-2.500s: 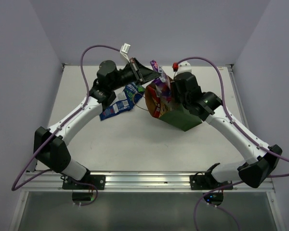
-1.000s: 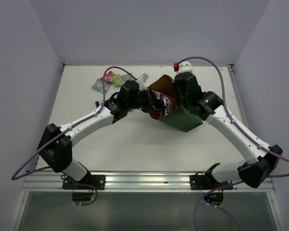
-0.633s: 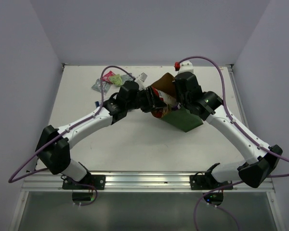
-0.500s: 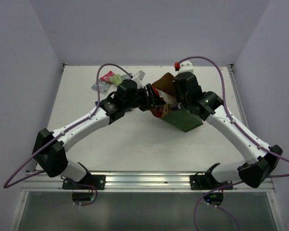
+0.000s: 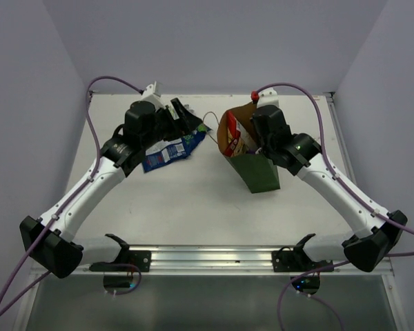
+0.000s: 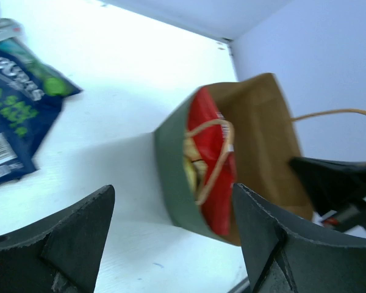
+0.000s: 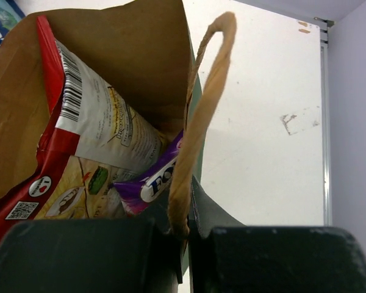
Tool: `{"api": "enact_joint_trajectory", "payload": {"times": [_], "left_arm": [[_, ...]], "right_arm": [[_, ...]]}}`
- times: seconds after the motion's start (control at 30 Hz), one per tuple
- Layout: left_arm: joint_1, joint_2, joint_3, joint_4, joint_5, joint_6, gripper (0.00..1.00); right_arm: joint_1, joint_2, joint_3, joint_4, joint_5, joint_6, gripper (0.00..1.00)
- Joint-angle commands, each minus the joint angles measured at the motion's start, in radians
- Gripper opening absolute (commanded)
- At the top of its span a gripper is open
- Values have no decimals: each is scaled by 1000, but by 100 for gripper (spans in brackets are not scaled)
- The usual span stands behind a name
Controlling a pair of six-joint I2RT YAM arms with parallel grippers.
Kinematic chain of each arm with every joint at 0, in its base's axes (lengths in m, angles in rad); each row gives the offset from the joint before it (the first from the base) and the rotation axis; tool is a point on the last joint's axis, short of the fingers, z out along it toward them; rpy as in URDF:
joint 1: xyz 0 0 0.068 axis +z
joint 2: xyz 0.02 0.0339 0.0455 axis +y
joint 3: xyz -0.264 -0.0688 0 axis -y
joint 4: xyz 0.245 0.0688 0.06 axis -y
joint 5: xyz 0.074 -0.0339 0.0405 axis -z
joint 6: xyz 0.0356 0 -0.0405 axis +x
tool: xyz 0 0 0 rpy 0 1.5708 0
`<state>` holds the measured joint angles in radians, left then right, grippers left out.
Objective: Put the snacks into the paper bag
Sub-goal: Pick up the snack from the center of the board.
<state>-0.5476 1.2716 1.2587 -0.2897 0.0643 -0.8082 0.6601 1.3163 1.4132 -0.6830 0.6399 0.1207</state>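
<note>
Top external: white table [image 5: 193, 200]. Paper bag [image 5: 261, 174] upright, centre-right, right gripper [image 7: 186, 229] clamped on its tan handle [image 7: 201, 104]. Chip bag [image 7: 91, 137] inside, purple packet [image 7: 151, 180] beside it. Blue packet [image 5: 167, 152] flat on table, left of bag. Left gripper [image 6: 171, 194] above, jaws wide, empty.

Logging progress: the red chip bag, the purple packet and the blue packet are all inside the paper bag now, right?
Not quite. The blue packet is not in the paper bag; it lies on the table to the bag's left, as the top view shows. The red chip bag and the purple packet are inside.
</note>
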Motion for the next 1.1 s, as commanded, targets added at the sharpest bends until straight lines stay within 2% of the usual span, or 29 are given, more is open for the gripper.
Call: {"api": "enact_joint_trajectory", "payload": {"times": [0.0,0.2,0.67,0.9,1.07], "left_arm": [[61,-17,-54,-69,-32,84,82],[156,8,-153,-51,22,115,87],[406,115,-357,0,22,133,84],[472,244,-354,14,-35,155,81],[482,339,-280,8,-60,167,78]], "right_arm": [[1,-57,-5,82,102,-59,0],[7,-61,-28,94,155,-90,0],[9,-75,-37,108,170,-113,0],[9,-77,-42,111,156,-113,0],[10,-78,-46,109,150,-110,0]]}}
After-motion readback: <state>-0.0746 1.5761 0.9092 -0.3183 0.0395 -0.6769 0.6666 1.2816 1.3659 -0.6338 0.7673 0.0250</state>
